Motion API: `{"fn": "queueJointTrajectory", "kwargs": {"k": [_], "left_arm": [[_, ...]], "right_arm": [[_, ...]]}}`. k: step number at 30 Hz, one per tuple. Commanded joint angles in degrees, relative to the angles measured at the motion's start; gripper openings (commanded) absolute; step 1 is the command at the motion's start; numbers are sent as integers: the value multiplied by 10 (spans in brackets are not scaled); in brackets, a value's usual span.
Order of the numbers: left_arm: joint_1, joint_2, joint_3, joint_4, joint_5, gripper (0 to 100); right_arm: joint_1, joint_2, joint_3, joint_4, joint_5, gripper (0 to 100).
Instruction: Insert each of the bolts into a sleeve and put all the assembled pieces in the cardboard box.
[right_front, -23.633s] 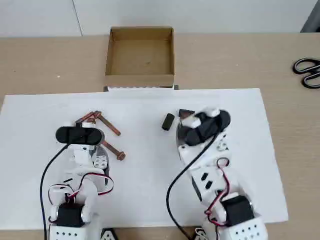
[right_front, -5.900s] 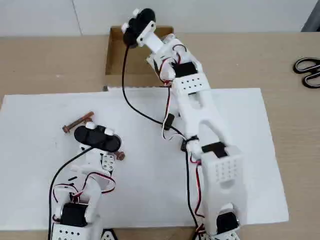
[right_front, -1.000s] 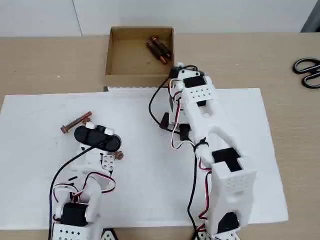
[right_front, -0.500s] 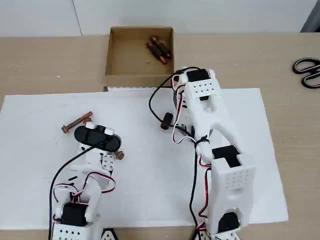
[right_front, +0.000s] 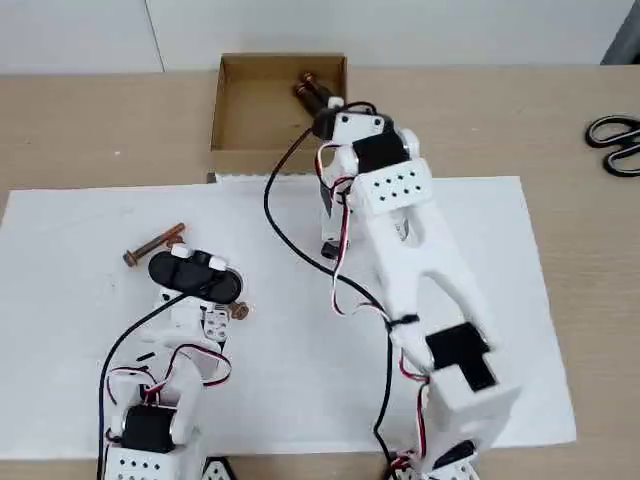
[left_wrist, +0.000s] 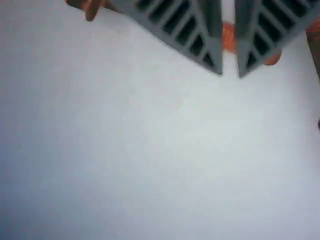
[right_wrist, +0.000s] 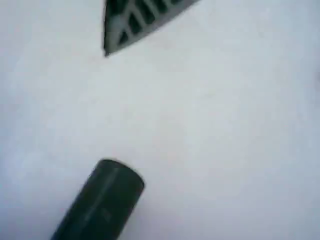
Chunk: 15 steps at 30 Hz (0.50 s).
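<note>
Brown cardboard box at upper centre held copper-and-black assembled pieces, left tool nearly closed on a copper bolt, right tool open, empty, near a black cylindrical sleeve

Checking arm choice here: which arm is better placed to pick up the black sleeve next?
Right. The sleeve lies on the paper close in front of the right arm, as its wrist view shows. The left gripper sits farther off and is shut on a bolt.

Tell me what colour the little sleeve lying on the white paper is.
Black. The sleeve shows best in the right wrist view.
</note>
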Motion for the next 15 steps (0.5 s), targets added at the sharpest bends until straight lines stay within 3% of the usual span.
{"fn": "queueJointTrajectory", "kwargs": {"k": [1, 7, 15], "left_arm": [[-3, -6, -3, 3, -4, 6], [-3, -6, -3, 3, -4, 6], [-3, -6, -3, 3, -4, 6]], "right_arm": [[5, -78, 25, 7, 4, 244], [23, -189, 199, -7, 4, 244], [58, -293, 380, -118, 42, 244]]}}
